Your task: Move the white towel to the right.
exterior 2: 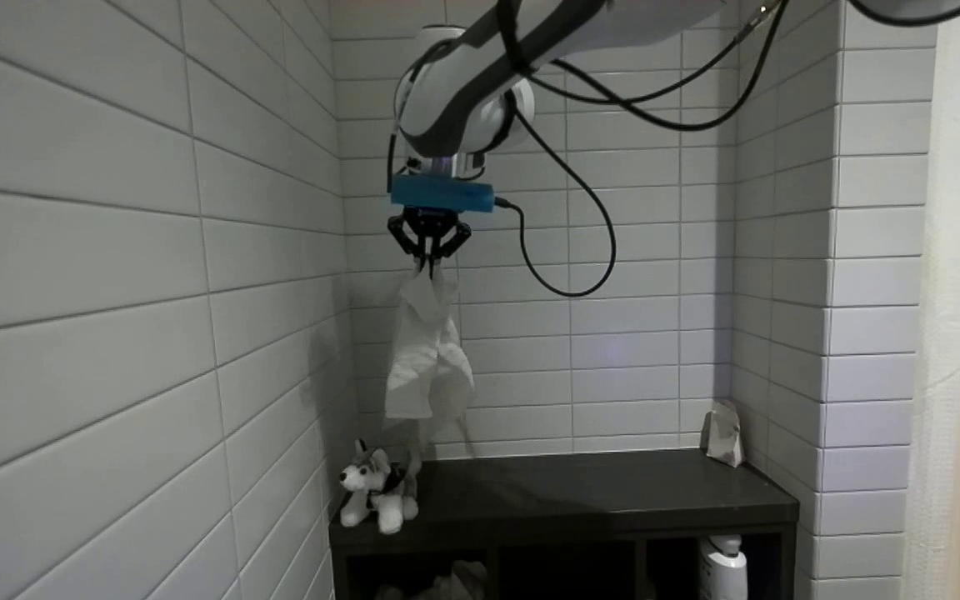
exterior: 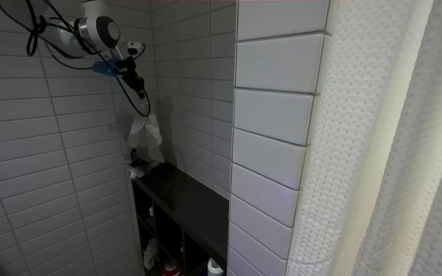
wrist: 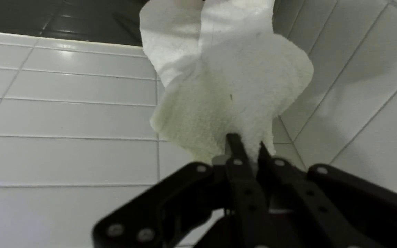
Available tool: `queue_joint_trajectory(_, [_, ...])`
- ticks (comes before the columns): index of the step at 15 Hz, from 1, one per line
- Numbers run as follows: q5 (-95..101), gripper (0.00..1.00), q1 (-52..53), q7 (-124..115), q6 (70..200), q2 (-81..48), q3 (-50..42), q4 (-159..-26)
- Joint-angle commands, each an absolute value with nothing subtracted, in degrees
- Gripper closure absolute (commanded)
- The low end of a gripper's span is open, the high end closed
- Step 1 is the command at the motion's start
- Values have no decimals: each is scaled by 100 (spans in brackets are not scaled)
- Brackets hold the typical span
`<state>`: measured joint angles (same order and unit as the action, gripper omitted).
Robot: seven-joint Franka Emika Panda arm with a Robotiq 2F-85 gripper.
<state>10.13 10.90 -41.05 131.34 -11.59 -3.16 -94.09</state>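
The white towel hangs down in folds below my gripper at the left end of the shelf. It also hangs there in an exterior view, where the gripper points down above it. In the wrist view, the towel runs up between the two black fingertips of my gripper, which are close together and pinch its top. The towel's wide lower part hangs free in the air. I cannot tell whether its lowest corner touches the shelf or the toy dog.
A black shelf unit stands along the tiled wall. A grey and white toy dog sits on its left end, below the towel. A white packet stands at its right end. A white bottle is inside. A white curtain hangs beyond a tiled column.
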Motion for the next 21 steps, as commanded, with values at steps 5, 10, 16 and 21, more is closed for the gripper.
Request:
queue_joint_trajectory(5, [-3,98,406,-3360,13252,-590,-246,-10156])
queue_joint_trajectory(10, [-476,98,94,-3132,13282,-453,-327,-10359])
queue_joint_trajectory(16, [-800,98,-136,-3082,13307,-307,-376,-10538])
queue_joint_trajectory(21, [-955,98,-108,-3386,13694,-183,-323,-10865])
